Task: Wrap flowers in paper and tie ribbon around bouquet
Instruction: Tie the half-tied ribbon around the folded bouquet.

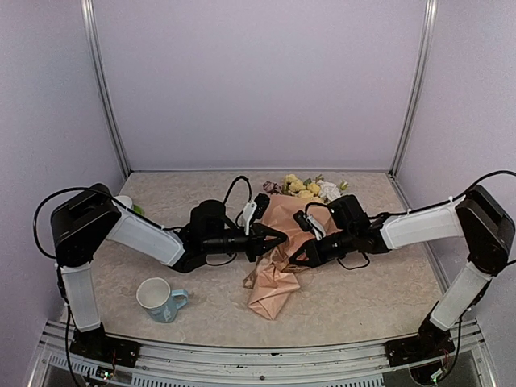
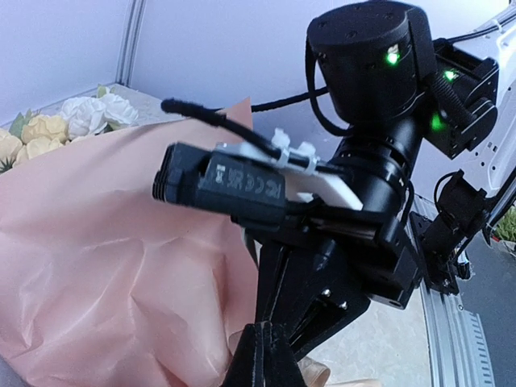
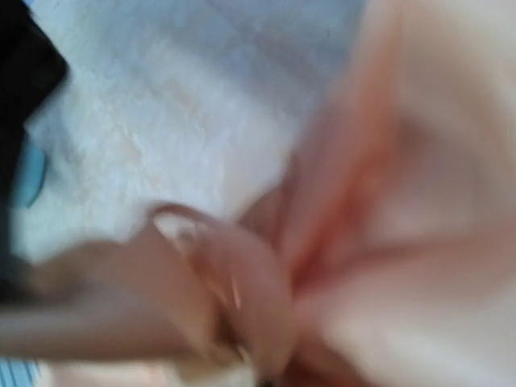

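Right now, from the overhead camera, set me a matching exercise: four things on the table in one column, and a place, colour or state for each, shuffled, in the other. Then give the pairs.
Things:
1. mug
2. flowers
3. paper
4. left hand

Descriptions:
a. peach-pink, wrapped into a cone
b. shut, pointing at the cone from the left
c. upright at the near left, apart from the cone
d. yellow and white blooms poking out at the far end

Pairs: 1-c, 2-d, 3-a, 4-b
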Controlling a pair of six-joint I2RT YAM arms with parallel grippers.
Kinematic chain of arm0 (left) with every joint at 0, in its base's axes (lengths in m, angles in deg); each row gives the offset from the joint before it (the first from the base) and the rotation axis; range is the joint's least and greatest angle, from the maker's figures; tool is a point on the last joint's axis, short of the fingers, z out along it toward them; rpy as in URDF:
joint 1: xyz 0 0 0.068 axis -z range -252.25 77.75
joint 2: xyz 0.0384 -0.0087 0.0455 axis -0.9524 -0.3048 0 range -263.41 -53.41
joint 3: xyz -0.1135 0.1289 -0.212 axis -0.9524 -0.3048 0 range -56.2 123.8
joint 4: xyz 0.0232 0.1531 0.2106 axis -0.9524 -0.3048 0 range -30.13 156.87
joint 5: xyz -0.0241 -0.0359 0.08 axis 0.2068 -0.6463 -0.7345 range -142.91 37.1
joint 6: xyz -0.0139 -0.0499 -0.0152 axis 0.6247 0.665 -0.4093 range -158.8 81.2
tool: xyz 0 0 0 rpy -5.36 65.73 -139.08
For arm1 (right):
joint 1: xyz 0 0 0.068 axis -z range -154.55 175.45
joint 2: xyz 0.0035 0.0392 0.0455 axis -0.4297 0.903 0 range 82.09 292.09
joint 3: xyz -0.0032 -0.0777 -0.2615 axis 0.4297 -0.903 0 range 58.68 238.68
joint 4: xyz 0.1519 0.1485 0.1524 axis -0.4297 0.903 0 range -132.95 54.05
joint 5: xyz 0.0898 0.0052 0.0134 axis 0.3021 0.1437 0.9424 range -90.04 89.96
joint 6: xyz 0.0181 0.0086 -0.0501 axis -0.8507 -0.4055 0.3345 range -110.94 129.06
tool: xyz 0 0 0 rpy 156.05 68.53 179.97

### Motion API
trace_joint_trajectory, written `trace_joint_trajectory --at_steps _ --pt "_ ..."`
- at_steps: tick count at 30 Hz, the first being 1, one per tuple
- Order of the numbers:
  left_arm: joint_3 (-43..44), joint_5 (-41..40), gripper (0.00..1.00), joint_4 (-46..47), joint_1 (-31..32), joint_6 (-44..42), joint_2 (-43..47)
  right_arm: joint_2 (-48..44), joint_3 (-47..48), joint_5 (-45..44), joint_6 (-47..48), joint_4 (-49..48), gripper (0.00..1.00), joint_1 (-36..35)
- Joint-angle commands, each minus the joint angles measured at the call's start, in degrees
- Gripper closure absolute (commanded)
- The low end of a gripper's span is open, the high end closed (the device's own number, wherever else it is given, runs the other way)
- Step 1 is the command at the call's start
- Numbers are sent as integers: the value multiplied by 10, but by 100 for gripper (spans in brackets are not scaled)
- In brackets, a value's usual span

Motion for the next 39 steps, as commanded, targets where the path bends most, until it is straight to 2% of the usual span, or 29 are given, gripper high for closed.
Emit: trace_joint_trajectory --at_steps 1,9,15,17,19,25,29,36,39 --pt "-5 18 100 51 8 11 24 -15 -33 3 -8 -7 100 -4" --pt "-9 26 100 57 28 12 19 -20 -34 -5 -6 3 100 -3" --pt "-33 15 100 58 31 1 30 -100 -46 31 7 -26 100 6" --pt "-37 8 100 54 30 -7 34 -119 -51 51 15 -49 91 6" --pt "-37 5 100 47 30 -13 37 -124 -51 62 18 -69 76 6" --pt "-35 6 100 43 22 -6 42 -111 -44 79 40 -113 65 6" --pt "-30 6 100 48 12 22 31 -87 -38 88 62 -124 61 2" --pt "-36 21 100 84 2 61 15 -85 -67 128 81 -172 63 1" --pt "-30 36 100 88 2 66 9 -88 -75 102 87 -178 62 -1"
